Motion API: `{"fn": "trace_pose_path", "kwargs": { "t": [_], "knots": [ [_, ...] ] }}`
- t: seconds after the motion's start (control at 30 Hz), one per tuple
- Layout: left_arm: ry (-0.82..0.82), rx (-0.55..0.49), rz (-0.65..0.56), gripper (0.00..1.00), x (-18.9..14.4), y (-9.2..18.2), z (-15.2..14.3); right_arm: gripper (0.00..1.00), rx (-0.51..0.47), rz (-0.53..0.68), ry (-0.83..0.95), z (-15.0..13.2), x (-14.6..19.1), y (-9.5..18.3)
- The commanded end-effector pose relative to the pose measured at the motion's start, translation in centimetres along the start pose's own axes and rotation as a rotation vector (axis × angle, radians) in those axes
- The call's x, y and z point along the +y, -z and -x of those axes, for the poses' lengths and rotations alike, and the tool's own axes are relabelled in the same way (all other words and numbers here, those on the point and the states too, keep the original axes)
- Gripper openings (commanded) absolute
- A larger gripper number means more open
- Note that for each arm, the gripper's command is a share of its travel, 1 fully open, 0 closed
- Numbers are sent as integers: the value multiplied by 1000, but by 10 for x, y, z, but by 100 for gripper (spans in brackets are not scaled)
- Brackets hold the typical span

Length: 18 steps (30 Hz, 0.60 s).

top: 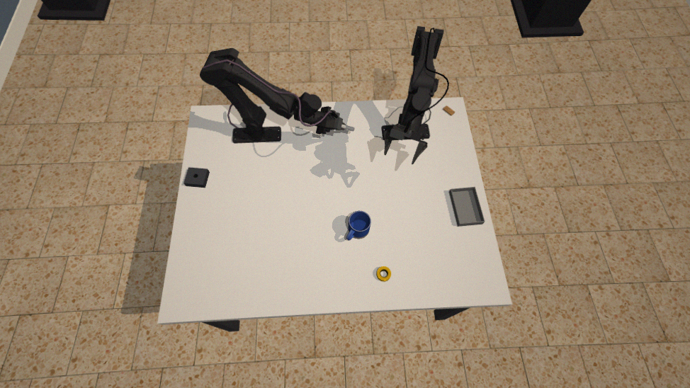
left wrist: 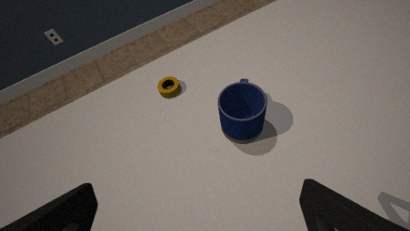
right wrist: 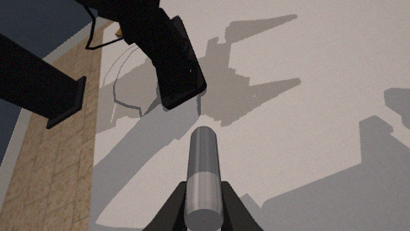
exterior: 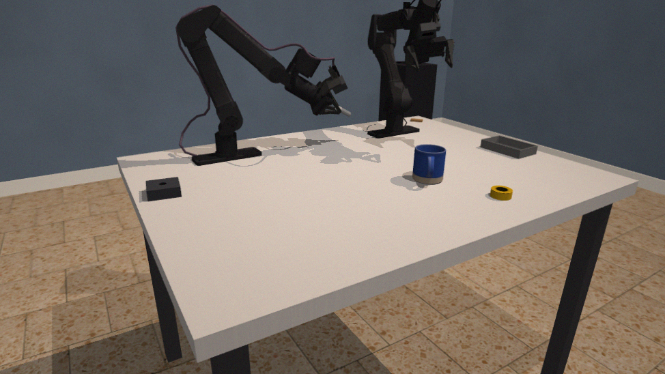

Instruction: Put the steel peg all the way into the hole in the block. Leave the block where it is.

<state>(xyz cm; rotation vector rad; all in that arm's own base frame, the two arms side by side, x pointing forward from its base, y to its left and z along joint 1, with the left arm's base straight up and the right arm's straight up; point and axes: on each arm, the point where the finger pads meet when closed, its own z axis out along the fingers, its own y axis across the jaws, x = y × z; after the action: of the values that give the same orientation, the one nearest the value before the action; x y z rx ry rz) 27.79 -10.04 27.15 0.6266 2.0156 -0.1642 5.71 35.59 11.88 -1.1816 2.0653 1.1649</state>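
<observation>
- The right gripper is closing firmly on the steel peg; its two fingers are pressing the rod's sides, with only a narrow gap between them.
- The peg is hanging in the air above the white table, pointing outward and slightly down, far from upright.
- The left gripper is holding nothing; its fingers are standing about as wide as they go, over the table beside its own arm's base.
- The dark square block is resting flat near the table edge on the right arm's side, well apart from the peg. Its round hole is facing up, with no peg standing in it.
- A blue mug and a yellow ring are sitting elsewhere on the table, away from that hole.
- From where I am standing, the work seems to be at the carrying stage: the peg is already in hand, and inserting is still waiting.
- Next, the right arm should be swinging the peg toward the block, turning it upright and centring it above the hole before lowering it fully.
- If the peg is arriving tilted, it could be catching the rim, slipping in the fingers or pushing the block out of place.
</observation>
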Motion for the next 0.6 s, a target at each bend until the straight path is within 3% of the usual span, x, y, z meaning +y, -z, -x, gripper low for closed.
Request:
{"fn": "trace_pose_path", "kwargs": {
  "t": [0.0, 0.03, 0.23, 0.57],
  "knots": [
    [71, -210, 129, 100, 36, -13, 68, 0, -22, 8, 5, 8, 3, 1],
    [130, -280, 221, 100, 68, -8, 85, 0, -22, 8, 5, 8, 3, 1],
    [269, -479, 462, 100, 157, 24, 121, 0, -22, 8, 5, 8, 3, 1],
    [281, -508, 480, 100, 162, 27, 126, 0, -22, 8, 5, 8, 3, 1]
  ]
}}
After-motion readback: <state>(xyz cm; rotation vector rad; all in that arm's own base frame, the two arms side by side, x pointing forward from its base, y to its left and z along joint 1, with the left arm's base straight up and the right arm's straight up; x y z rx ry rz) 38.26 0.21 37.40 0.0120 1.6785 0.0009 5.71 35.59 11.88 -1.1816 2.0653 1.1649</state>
